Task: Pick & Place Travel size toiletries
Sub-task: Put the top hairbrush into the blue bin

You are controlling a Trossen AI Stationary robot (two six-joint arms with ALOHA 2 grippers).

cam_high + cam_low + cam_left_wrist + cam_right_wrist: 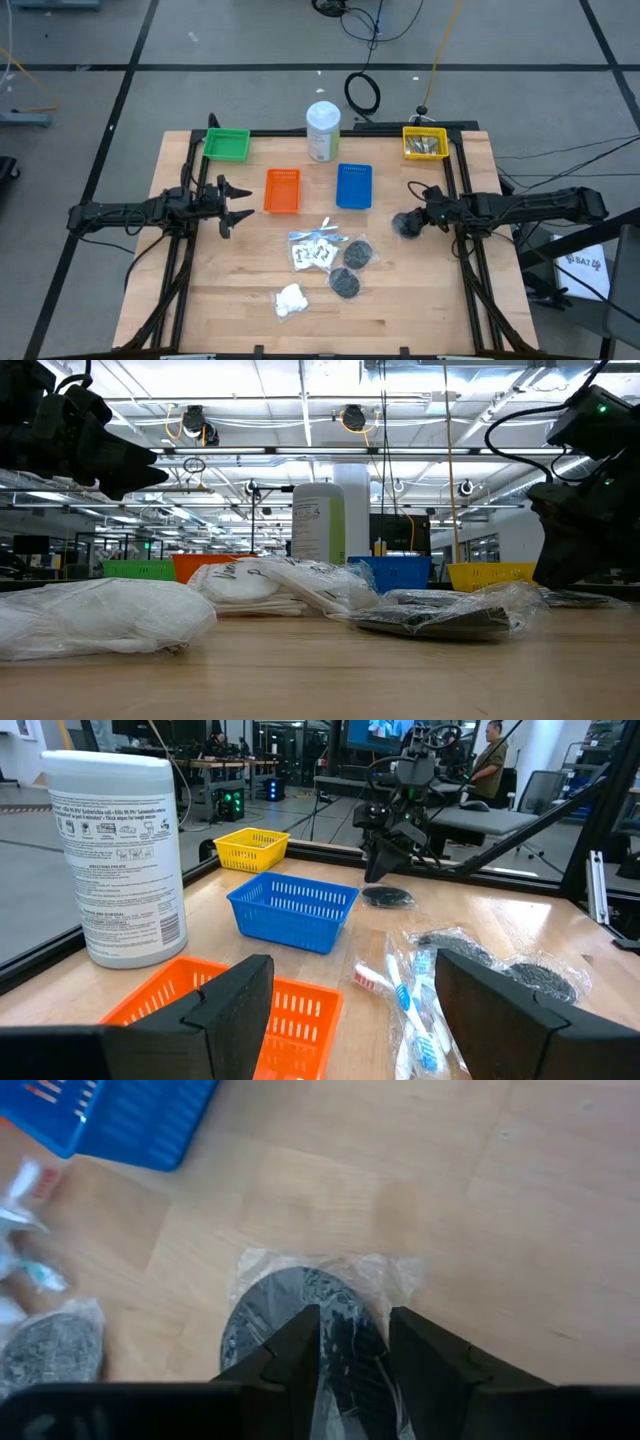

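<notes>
My right gripper points down over the table's right part, shut on a dark grey round puff in clear wrap. Two more wrapped dark puffs lie flat at the table's middle. Beside them lie clear sachets with slim sticks and a white fluffy wad. My left gripper hovers open at the left, near the orange tray, touching nothing. My right gripper pinches the wrapped puff between its two fingers, coming from above and pointing down. The fingers sit on the puff's near half, with clear wrap bunched between them. The puff lies flat on the table.
Four small trays stand toward the far side: green, orange, blue and yellow, which holds silvery items. A tall white bottle stands between green and yellow. A person is in the room beyond the table.
</notes>
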